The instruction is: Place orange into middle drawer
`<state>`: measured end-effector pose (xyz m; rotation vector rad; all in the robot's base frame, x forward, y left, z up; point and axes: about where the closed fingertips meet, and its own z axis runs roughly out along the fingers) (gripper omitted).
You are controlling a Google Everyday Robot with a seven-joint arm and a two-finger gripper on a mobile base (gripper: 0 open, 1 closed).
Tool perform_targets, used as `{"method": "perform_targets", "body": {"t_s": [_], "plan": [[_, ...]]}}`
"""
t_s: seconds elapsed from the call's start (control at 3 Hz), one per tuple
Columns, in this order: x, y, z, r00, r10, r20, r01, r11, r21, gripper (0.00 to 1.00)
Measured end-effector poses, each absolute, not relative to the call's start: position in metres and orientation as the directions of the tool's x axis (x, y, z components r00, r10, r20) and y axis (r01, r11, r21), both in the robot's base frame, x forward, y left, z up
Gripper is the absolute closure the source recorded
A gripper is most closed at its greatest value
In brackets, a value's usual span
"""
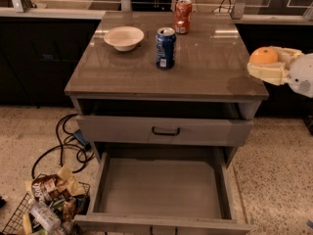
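Observation:
The orange (264,56) is a small round fruit held between the pale fingers of my gripper (270,64) at the right edge of the view, level with the right rim of the cabinet top. The gripper is shut on the orange. The middle drawer (161,186) is pulled wide open at the bottom, its grey floor bare. It lies well below and to the left of the gripper.
On the cabinet top (205,67) stand a white bowl (124,37), a blue can (165,48) and a red-orange soda can (183,15). A grey drawer front with a black handle (165,131) sits above the open drawer. A wire basket of rubbish (46,207) and cables (68,143) lie on the floor at left.

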<state>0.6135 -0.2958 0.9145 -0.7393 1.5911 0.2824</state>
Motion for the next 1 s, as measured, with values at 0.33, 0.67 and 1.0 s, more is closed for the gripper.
{"method": "perform_targets", "body": {"t_s": [0.33, 0.67, 1.0], "plan": [[0.582, -0.266, 0.907, 0.020, -0.295, -0.955, -0.648, 0.724, -0.237, 1.00], [0.555, -0.236, 0.894, 0.030, -0.331, -0.943, -0.718, 0.650, -0.250, 1.00], [0.555, -0.235, 0.893, 0.028, -0.330, -0.943, -0.719, 0.649, -0.249, 1.00]]}}
